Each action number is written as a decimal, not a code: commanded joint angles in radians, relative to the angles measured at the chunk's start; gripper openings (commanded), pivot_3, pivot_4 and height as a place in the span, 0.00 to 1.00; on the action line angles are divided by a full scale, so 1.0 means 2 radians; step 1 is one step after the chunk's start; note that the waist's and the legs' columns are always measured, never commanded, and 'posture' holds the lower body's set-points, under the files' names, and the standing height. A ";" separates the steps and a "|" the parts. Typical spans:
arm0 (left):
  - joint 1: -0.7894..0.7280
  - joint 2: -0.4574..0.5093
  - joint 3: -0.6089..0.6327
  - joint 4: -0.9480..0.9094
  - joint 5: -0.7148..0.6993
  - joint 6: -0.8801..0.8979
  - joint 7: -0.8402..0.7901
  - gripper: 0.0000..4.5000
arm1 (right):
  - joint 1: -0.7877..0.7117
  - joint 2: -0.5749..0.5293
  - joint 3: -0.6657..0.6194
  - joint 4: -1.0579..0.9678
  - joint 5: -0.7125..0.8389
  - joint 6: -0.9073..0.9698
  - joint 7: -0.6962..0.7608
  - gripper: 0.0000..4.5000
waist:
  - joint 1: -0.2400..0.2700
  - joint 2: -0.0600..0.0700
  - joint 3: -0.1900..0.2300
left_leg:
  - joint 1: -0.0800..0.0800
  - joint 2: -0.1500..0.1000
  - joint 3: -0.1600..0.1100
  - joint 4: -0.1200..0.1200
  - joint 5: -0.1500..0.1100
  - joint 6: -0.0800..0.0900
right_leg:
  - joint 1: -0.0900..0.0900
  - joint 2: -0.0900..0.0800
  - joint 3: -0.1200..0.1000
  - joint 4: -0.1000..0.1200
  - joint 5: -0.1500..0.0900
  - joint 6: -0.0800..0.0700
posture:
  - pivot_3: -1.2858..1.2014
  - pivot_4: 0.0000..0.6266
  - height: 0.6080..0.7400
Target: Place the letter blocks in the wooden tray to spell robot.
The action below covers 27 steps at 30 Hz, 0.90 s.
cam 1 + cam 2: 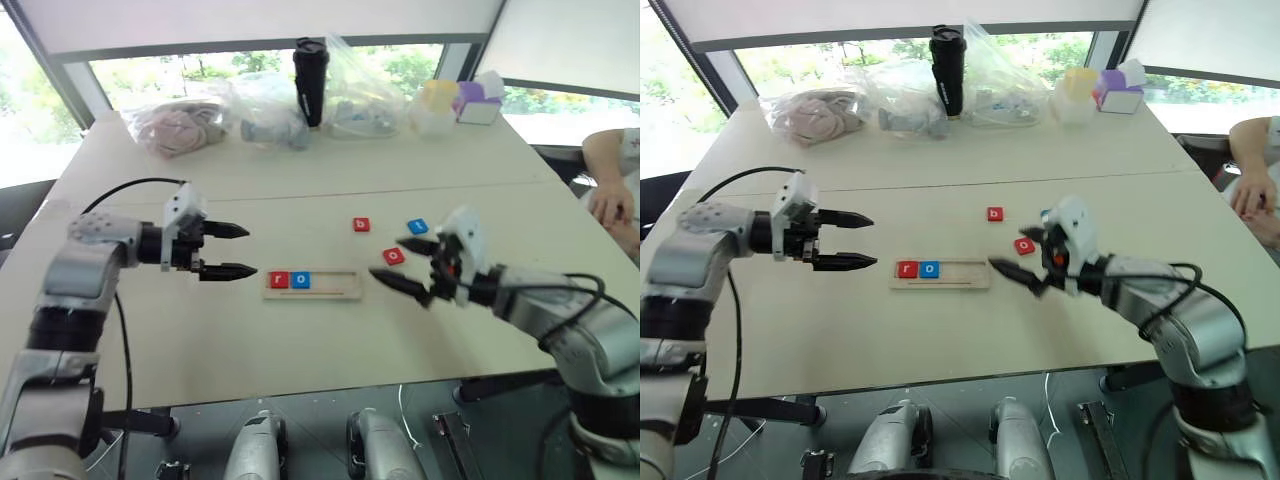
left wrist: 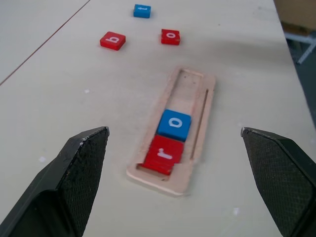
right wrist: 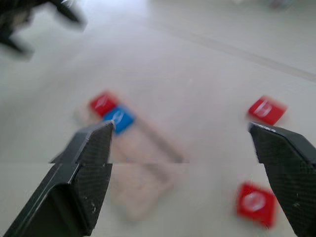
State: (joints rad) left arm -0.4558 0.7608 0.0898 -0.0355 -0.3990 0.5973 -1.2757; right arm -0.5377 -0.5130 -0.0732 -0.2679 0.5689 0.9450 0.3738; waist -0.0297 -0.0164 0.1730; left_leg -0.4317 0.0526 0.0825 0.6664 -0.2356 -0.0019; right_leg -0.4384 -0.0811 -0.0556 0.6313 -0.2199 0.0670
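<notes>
Left gripper (image 1: 228,251) spread, empty, beside the wooden tray (image 1: 312,284) holding red r tile (image 1: 279,280) and blue o tile (image 1: 300,280). Right gripper (image 1: 408,266) spread, empty, just before red o tile (image 1: 394,256); red b tile (image 1: 361,225) and blue tile (image 1: 417,226) beyond.

Far edge of the bench (image 1: 300,180), well beyond the fingers: black bottle (image 1: 310,80), clear plastic bags (image 1: 262,108), a bag of pink stuff (image 1: 177,128), yellow and purple boxes (image 1: 458,103). A person's arm (image 1: 608,185) at the right edge.
</notes>
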 commanded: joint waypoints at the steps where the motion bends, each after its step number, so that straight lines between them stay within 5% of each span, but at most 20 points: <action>1: 0.025 -0.005 0.045 -0.093 -0.037 0.054 0.072 1.00 | -0.065 0.066 0.005 0.131 -0.052 0.012 -0.090 1.00 | 0.002 0.000 0.000 | 0.000 0.000 0.000 0.000 0.000 0.000 | 0.000 0.000 0.000 0.000 0.000 0.000 | 0.52 0.24 1.00; 8: 0.067 -0.018 0.072 -0.183 -0.076 0.103 0.160 1.00 | -0.168 0.146 0.008 0.349 -0.121 -0.061 -0.133 1.00 | 0.007 0.000 0.000 | -0.002 -0.001 0.000 -0.001 0.000 0.000 | -0.001 0.000 0.000 0.000 0.001 0.002 | 0.52 0.24 1.00; 19: 0.111 -0.011 0.077 -0.205 -0.091 0.095 0.208 1.00 | -0.211 0.207 0.014 0.484 -0.174 -0.100 -0.158 1.00 | 0.004 0.000 0.000 | -0.001 0.000 0.000 -0.001 0.000 -0.001 | 0.000 0.000 0.000 0.000 0.000 0.001 | 0.52 0.24 1.00; 22: 0.112 -0.016 0.067 -0.203 -0.087 0.086 0.219 1.00 | -0.219 0.222 0.009 0.515 -0.187 -0.115 -0.175 0.82 | 0.000 0.000 0.000 | 0.002 0.000 0.000 -0.001 0.000 -0.001 | 0.002 0.000 0.000 0.000 0.000 0.000 | 0.52 0.24 1.00; 27: 0.111 -0.019 0.058 -0.195 -0.084 0.071 0.229 1.00 | -0.213 0.232 0.020 0.515 -0.214 -0.111 -0.188 0.26 | -0.008 0.000 0.000 | 0.003 0.000 -0.001 -0.002 0.000 -0.001 | 0.003 0.000 0.000 0.000 0.000 0.000 | 0.52 0.24 1.00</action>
State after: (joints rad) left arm -0.2301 0.7233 0.2055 -0.4139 -0.5703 0.7653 -0.8240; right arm -0.9833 -0.0649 -0.0461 0.7377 0.1566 0.6934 0.0017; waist -0.0466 -0.0156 0.1727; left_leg -0.4259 0.0524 0.0816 0.6629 -0.2350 -0.0032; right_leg -0.4332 -0.0803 -0.0563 0.6309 -0.2203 0.0675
